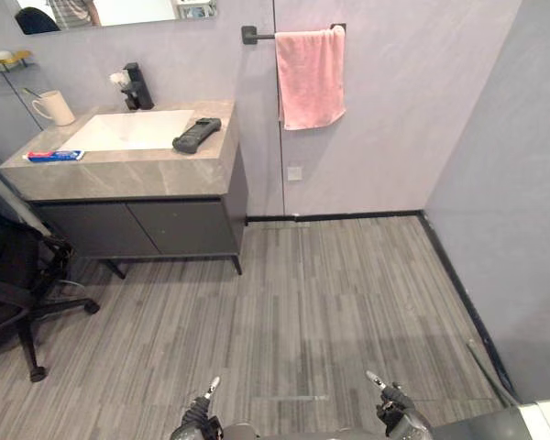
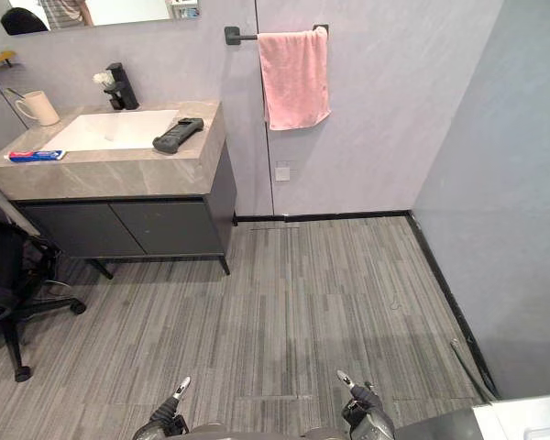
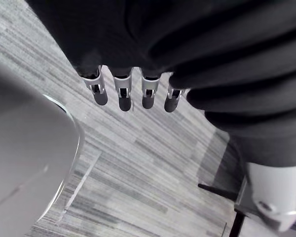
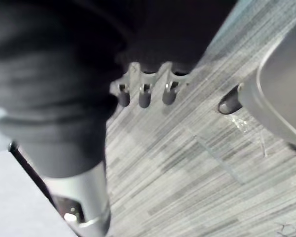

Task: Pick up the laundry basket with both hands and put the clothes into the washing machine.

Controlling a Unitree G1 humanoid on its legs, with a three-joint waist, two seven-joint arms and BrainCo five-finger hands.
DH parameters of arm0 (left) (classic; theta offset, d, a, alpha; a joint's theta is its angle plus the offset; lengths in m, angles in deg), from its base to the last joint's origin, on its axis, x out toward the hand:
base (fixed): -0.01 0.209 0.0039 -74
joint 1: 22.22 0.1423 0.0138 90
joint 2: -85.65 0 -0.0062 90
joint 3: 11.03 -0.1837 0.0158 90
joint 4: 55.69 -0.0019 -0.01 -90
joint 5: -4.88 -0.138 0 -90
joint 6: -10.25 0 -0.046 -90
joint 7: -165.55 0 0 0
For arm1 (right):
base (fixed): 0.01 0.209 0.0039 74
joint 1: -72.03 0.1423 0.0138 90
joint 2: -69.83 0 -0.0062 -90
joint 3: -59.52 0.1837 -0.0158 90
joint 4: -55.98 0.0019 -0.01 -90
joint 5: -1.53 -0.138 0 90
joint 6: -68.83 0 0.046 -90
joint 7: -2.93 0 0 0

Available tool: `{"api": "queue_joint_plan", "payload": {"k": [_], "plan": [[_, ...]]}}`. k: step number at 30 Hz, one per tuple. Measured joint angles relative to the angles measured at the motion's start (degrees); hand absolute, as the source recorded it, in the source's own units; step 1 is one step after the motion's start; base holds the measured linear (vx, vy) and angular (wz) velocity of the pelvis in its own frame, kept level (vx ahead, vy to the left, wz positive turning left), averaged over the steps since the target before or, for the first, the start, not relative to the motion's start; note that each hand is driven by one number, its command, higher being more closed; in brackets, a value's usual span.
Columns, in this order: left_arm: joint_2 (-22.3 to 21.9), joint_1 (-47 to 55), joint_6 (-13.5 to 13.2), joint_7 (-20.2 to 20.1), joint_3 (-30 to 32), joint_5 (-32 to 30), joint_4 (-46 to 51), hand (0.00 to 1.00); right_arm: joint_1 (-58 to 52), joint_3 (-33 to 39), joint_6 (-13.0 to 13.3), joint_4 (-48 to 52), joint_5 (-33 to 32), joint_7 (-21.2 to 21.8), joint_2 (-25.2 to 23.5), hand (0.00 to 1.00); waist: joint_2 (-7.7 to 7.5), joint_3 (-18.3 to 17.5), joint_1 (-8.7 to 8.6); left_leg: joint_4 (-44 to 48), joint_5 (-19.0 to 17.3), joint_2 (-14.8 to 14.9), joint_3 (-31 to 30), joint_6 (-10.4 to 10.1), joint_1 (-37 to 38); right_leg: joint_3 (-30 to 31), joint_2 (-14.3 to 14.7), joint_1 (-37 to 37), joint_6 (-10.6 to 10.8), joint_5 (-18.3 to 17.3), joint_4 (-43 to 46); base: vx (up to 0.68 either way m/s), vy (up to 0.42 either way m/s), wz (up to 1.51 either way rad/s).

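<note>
My left hand (image 1: 200,418) and right hand (image 1: 399,411) hang low at the bottom edge of the head views, over bare grey plank floor (image 1: 330,302). In the left wrist view the left hand's fingers (image 3: 121,94) point straight down at the floor with nothing in them. The right hand's fingers (image 4: 144,95) are likewise relaxed and empty, with the thumb (image 4: 230,101) held apart. A white corner with a dark panel (image 1: 532,420) shows at the lower right; what it belongs to I cannot tell.
A grey vanity (image 1: 137,174) with a white sink (image 1: 133,128), a cup (image 1: 55,107), a toothpaste tube (image 1: 55,155) and a black device (image 1: 196,135) stands at the back left. A pink towel (image 1: 310,78) hangs on the back wall. A black office chair (image 1: 14,293) stands at the left. A wall closes the right side.
</note>
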Motion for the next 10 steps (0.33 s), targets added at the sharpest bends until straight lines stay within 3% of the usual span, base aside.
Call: {"api": "queue_joint_plan", "payload": {"k": [4,5,6,10], "plan": [[0.4,-0.6,0.0,0.3,0.0,-0.2,-0.4,0.00,-0.6,0.8,0.4,-0.4,-0.2,-0.1,-0.9,0.00,-1.39,0.2,-0.10,-11.5,0.2,-2.8,1.5,0.7,4.1,-0.5,-2.0,-0.7,1.3,0.3,0.2,0.01,0.143,0.15],[0.9,-0.6,0.0,0.3,0.0,-0.6,-0.5,0.00,-0.5,0.9,0.5,-1.5,0.1,0.0,-1.2,0.00,-2.58,-0.2,-0.01,-15.1,2.1,-4.2,2.1,1.6,5.6,-0.4,-3.1,-0.7,1.7,0.6,0.0,-0.04,0.151,0.13],[1.6,-0.8,0.1,0.4,-0.2,-1.3,-2.0,0.00,-0.7,1.0,0.5,-2.6,0.3,0.1,-1.2,0.00,-2.85,-0.5,-0.19,-19.6,4.3,-5.8,2.5,2.1,7.8,-0.1,-4.1,-0.1,2.3,1.1,-1.3,-0.05,0.160,-0.03],[1.9,-1.0,0.1,0.4,-1.9,-2.9,-3.5,0.00,-1.6,2.9,0.4,-3.9,2.3,0.2,-0.3,0.00,-2.89,-1.8,-0.25,-24.8,6.8,-7.1,3.8,2.7,9.9,1.3,-4.6,0.7,3.1,3.0,-4.2,-0.06,0.081,-0.14]]}}
